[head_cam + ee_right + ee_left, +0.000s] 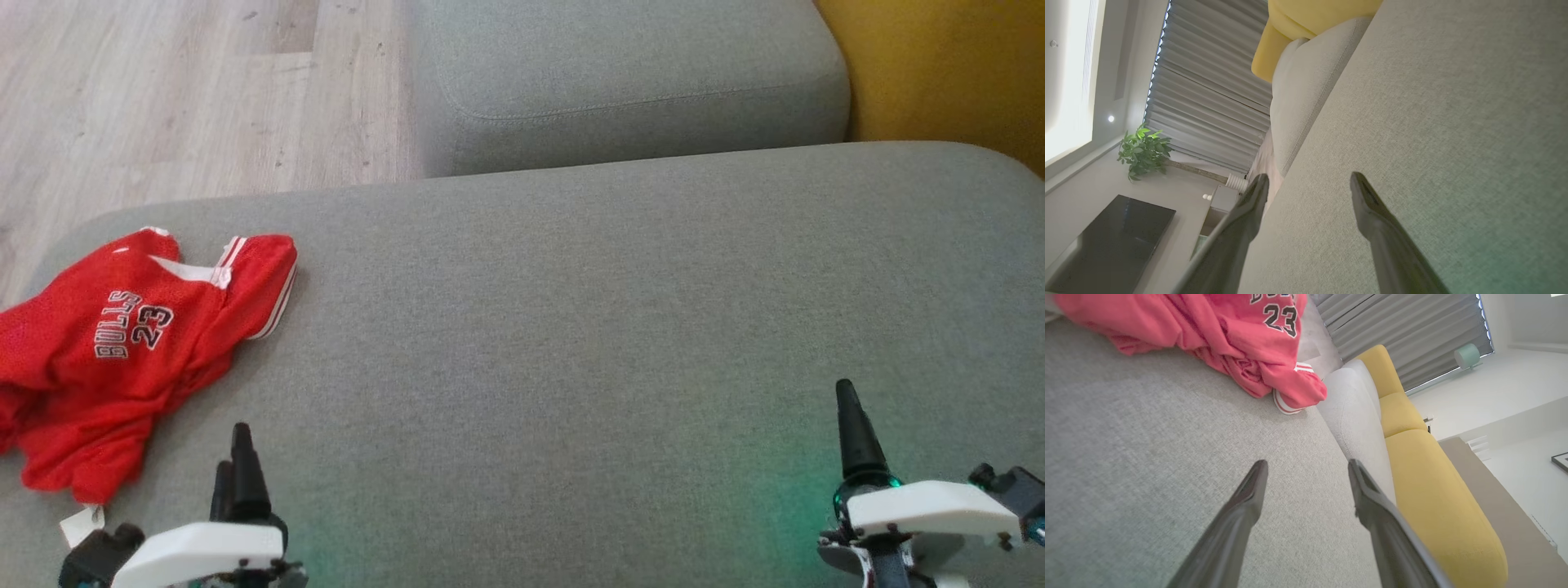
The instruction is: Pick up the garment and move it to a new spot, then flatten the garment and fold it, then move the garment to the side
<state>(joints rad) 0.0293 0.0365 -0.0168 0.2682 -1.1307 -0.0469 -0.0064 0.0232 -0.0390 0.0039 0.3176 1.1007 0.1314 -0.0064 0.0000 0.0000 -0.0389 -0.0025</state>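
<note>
Garment [122, 351] beyond left claw [235, 465]

We are in a home living room: a grey sofa [1147, 457] lies under the left gripper [1307, 463], with a yellow sofa [1433, 490] beyond it. Past the right gripper [1309, 175] stand a potted plant [1143, 151], a dark screen [1114, 241] and curtains [1208, 110].
</note>
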